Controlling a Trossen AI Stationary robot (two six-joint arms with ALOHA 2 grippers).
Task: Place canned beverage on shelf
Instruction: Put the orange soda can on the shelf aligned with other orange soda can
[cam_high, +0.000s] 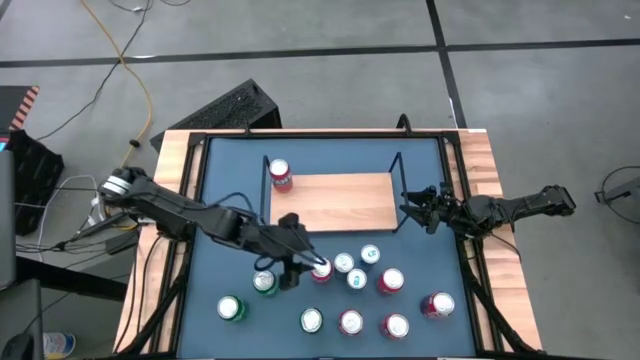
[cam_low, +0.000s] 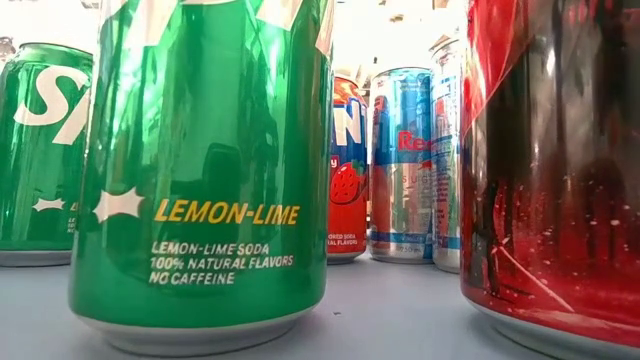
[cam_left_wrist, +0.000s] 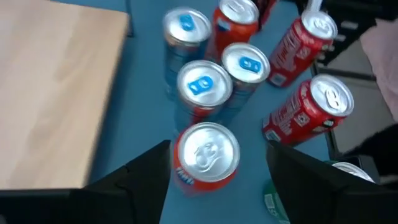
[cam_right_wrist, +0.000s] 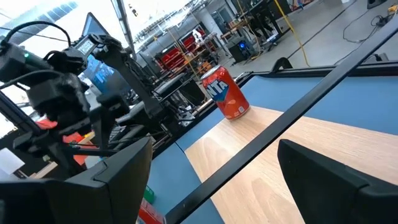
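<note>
Left pincer (cam_left_wrist: 217, 171) hovers above and short of a red can (cam_left_wrist: 205, 155) with fingers apart, just beside the shelf (cam_left_wrist: 53, 93); the right pincer (cam_right_wrist: 211, 174) gapes over the shelf's end.

Dark-blue tabletop (cam_high: 215, 205), black box (cam_high: 232, 108) on grey floor, yellow cable (cam_high: 135, 60)

Twelve cans (cam_high: 350, 322), one shelf (cam_high: 335, 200), two arms (cam_high: 190, 212)
</note>
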